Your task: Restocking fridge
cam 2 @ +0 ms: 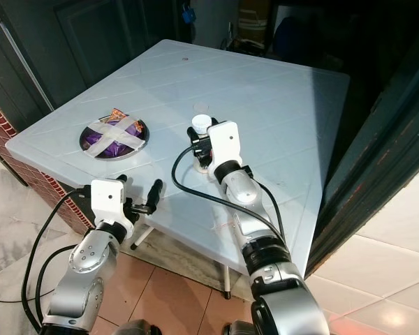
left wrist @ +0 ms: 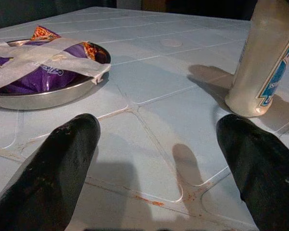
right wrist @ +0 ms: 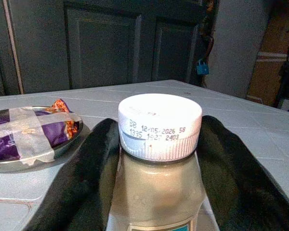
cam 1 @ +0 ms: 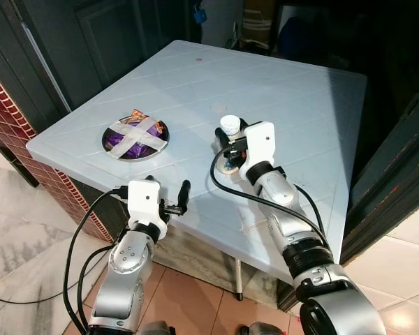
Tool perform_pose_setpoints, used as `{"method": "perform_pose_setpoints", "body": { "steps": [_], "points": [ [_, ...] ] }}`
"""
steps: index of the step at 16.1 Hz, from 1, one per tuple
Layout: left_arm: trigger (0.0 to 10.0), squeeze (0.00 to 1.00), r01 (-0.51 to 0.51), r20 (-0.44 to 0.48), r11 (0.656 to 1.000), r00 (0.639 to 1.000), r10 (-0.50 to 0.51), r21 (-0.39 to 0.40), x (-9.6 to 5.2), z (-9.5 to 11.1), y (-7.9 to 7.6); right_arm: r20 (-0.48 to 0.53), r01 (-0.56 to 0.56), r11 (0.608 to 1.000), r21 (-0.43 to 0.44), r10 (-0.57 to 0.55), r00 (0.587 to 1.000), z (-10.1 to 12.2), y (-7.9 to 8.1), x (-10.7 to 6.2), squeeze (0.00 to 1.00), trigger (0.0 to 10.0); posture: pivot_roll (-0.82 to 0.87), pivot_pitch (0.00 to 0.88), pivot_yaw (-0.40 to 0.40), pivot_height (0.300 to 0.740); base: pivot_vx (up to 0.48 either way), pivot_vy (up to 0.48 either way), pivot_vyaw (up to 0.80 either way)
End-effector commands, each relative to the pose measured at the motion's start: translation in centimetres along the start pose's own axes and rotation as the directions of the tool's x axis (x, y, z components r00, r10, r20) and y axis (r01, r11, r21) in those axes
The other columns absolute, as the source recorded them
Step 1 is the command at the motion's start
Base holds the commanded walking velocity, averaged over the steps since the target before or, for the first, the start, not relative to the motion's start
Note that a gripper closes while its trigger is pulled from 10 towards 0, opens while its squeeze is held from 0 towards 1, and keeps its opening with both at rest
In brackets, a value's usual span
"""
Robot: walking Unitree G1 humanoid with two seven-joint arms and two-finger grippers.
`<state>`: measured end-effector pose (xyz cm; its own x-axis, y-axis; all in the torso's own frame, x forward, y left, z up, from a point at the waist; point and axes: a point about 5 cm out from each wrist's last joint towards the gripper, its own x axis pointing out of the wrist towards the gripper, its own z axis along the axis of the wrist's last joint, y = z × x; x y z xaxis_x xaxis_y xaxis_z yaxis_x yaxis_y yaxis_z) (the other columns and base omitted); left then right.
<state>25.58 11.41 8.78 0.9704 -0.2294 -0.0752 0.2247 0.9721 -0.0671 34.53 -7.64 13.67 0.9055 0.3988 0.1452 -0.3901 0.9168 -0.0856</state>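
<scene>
Right claw [right wrist: 159, 187] around bottle [right wrist: 160, 159]

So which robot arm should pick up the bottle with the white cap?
The right one. Its tool already has a black finger on each side of the bottle, just below the white cap. The left tool is open near the table edge, away from it.

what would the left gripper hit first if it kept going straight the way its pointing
Probably nothing soon: the open left gripper points across bare white plastic table, between the taped steel bowl of purple packets and the white-capped beige bottle. Depth is unclear.
</scene>
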Motion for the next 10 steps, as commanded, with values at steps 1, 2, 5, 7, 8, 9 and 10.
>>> {"method": "perform_pose_setpoints", "body": {
  "steps": [1,2,5,7,8,9,10],
  "points": [
    [10.0,0.0,-0.008,0.001,1.0,1.0,0.008,0.012,0.0,0.2,0.2,0.017,0.008,1.0,-0.002,-0.008,1.0,0.4,-0.2,0.4,0.91,10.0,0.08,0.008,0.03,0.74,0.0,0.0,0.0],
    [10.0,0.0,-0.007,0.001,1.0,1.0,0.007,0.013,0.0,0.2,0.2,0.018,0.018,1.0,-0.006,-0.017,1.0,0.5,-0.5,0.6,1.0,10.0,0.08,0.006,0.032,0.74,0.0,0.0,0.0],
    [10.0,0.0,-0.008,0.0,1.0,1.0,0.008,0.016,0.0,0.2,0.4,0.016,0.027,1.0,-0.014,-0.027,1.0,0.7,-0.9,1.0,1.0,10.0,0.09,0.007,0.036,0.74,0.0,0.0,0.0],
    [10.0,0.0,-0.007,-0.001,1.0,1.0,0.007,0.02,-0.1,0.3,0.4,0.013,0.009,1.0,-0.009,-0.009,1.0,0.8,-1.0,1.4,0.0,10.0,0.09,0.009,0.039,0.74,0.0,0.0,0.0],
    [10.0,0.0,-0.006,-0.001,1.0,1.0,0.006,0.021,-0.1,0.3,0.5,0.012,0.0,1.0,-0.008,0.0,1.0,0.9,-0.9,1.6,0.0,10.0,0.1,0.011,0.042,0.74,0.0,0.0,0.0],
    [10.0,0.0,-0.005,-0.002,1.0,1.0,0.005,0.024,-0.2,0.3,0.5,0.009,-0.005,1.0,0.002,0.005,1.0,0.9,-0.9,1.8,0.0,10.0,0.1,0.012,0.042,0.74,0.0,0.0,0.0],
    [10.0,0.0,-0.005,-0.004,1.0,1.0,0.005,0.027,-0.2,0.3,0.5,0.0,-0.007,1.0,0.016,0.007,1.0,0.9,-0.8,2.0,0.0,10.0,0.1,0.014,0.043,0.74,0.0,0.0,0.0]
  ]
}}
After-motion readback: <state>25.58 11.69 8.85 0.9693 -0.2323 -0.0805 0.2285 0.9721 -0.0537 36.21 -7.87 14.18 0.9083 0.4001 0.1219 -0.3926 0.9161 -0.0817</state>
